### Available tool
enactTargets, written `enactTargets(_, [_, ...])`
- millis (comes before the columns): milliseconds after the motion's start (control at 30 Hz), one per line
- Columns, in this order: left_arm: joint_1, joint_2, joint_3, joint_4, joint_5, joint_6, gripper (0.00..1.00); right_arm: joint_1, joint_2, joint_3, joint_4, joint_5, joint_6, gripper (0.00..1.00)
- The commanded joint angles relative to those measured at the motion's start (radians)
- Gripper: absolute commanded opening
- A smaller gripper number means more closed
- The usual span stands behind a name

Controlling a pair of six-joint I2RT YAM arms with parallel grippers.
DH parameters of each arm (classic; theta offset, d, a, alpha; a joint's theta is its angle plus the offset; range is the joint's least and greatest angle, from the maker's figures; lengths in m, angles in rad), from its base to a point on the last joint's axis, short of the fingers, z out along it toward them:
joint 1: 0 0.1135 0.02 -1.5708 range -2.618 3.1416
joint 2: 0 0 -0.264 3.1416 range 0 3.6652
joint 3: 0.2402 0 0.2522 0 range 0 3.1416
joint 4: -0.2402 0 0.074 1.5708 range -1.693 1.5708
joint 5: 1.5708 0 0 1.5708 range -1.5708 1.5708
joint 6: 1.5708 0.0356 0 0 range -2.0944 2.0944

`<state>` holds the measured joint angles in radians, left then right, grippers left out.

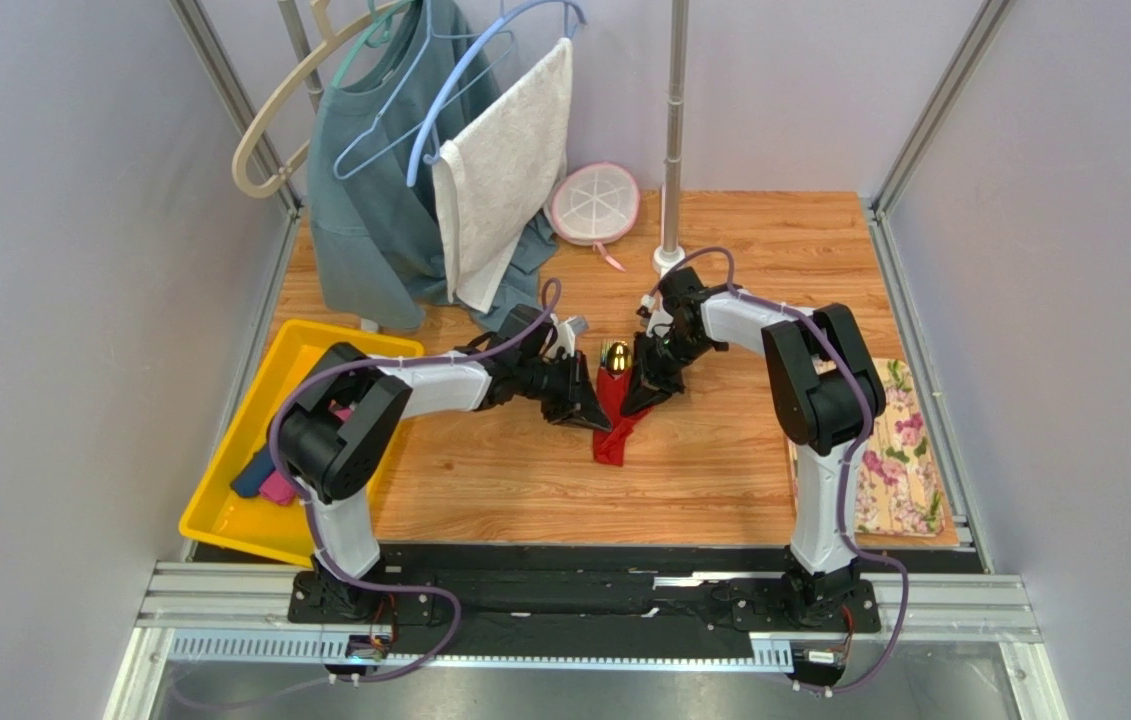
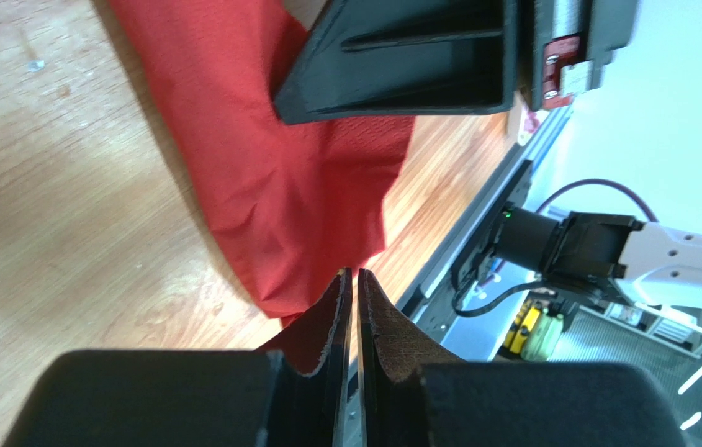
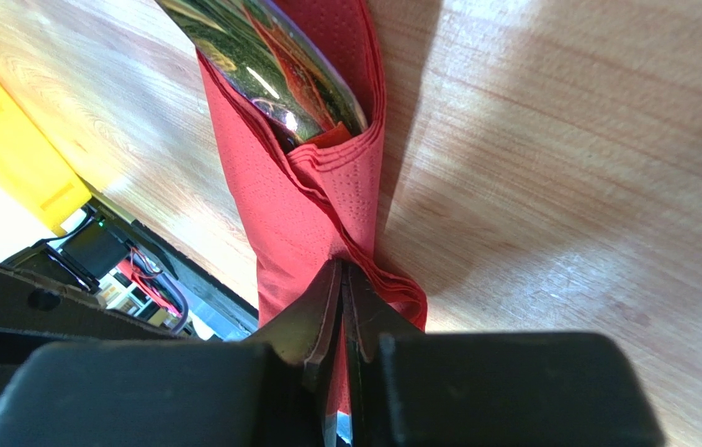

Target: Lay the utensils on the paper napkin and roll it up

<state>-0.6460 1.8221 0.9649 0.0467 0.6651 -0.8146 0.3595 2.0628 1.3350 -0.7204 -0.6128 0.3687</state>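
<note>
The paper napkin at the black right gripper is bright red with a pattern of small embossed dots. Just beyond its fingertips a utensil shines gold, mirroring red. The table beneath is orange-brown grained wood. Left of the black left gripper is a yellow tray. Right of the right gripper is a beige floral cloth.

paper napkin — red, folded around utensils | gold head protruding

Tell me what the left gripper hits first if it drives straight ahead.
The napkin: it lies right at the tips of the left gripper, perhaps touching; depth is unclear.
</note>
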Motion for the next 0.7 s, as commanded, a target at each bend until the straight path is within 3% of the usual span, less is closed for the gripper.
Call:
enactTargets(0, [-0.007, 0.009, 0.000, 0.090, 0.013, -0.055, 0.13, 0.004, 0.017, -0.025, 0.033, 0.120, -0.028, 0.07])
enactTargets(267, [-0.006, 0.060, -0.003, 0.143, 0.021, -0.142, 0.13, 0.004, 0.017, -0.026, 0.036, 0.119, -0.022, 0.07])
enactTargets(400, [-0.006, 0.071, -0.034, 0.249, 0.039, -0.231, 0.14, 0.004, 0.022, -0.017, 0.039, 0.113, -0.016, 0.07])
enactTargets(667, [0.005, 0.049, -0.048, 0.232, 0.024, -0.221, 0.16, 0.004, 0.026, -0.017, 0.039, 0.113, -0.017, 0.07])
